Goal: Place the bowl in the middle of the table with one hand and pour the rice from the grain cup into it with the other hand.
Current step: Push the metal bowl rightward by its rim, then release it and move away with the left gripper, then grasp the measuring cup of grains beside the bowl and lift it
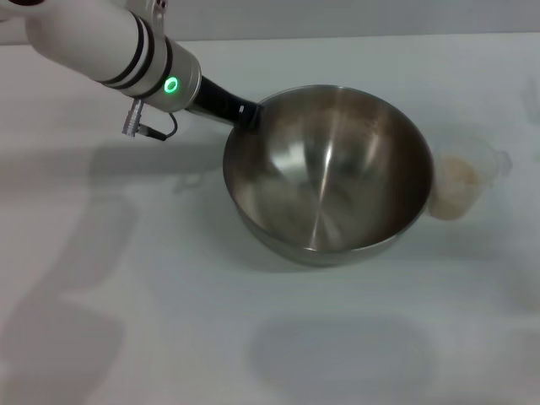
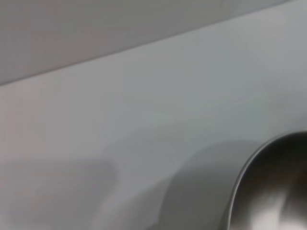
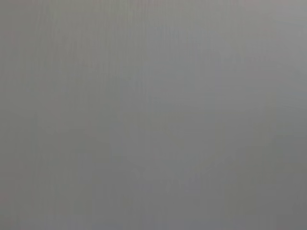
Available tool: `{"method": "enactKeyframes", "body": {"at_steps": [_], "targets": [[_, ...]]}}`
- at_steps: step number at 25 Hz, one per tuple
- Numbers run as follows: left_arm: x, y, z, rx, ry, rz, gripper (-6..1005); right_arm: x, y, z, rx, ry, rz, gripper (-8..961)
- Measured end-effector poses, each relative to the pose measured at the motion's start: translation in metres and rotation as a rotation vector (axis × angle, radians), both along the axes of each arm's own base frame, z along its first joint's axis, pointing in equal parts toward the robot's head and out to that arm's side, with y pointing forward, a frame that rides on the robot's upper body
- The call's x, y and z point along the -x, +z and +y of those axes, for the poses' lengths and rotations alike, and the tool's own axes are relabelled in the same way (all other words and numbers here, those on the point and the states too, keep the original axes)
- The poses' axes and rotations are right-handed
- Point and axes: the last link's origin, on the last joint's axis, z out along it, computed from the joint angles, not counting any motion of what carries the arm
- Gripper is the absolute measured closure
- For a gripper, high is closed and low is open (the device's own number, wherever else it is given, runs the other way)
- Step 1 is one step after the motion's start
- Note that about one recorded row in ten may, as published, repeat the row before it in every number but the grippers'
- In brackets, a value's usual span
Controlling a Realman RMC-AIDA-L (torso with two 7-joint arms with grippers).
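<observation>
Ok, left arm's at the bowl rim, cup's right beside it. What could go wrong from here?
1. The bowl sits close against the grain cup; any push rightward could tip it and spill the rice.
2. The left pincer sits at the rim's far-left edge; an edge-only hold could let the bowl tilt or slip.

L arm (image 1: 101, 42) enters from top-left corner of head view, white forearm angled down toward centre, three black bands and a lit green ring (image 1: 171, 85) near the wrist. Small grey connector w/ short cable hangs under wrist. Black L gripper (image 1: 245, 112) sits at end of arm, fingers hidden. R arm not seen in head view; R wrist cam gives only flat grey
</observation>
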Motion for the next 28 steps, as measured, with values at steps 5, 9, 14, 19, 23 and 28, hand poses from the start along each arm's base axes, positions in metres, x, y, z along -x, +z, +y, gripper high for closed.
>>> {"method": "enactKeyframes", "body": {"at_steps": [5,9,14,19,23,28], "targets": [[-0.011,0.008,-0.002,0.001,-0.039,-0.062,879,0.000,0.000,0.000,0.001,-0.001,0.000,251],[-0.024,0.024,-0.005,-0.033,-0.091,-0.118,815,0.000,0.000,0.001,0.003,-0.002,-0.001,251],[-0.027,0.056,0.007,-0.214,-0.195,-0.154,705,0.001,0.000,0.002,0.005,-0.001,0.000,251],[-0.021,0.080,0.008,-0.494,-0.422,-0.106,645,0.001,0.000,0.003,0.005,-0.002,-0.003,251],[0.000,0.080,-0.010,-0.899,-0.616,-0.043,648,0.001,0.001,0.003,0.006,-0.003,-0.005,251],[0.026,0.087,-0.030,-1.242,-0.698,-0.055,658,0.000,0.000,0.004,0.013,-0.013,-0.002,251]]}}
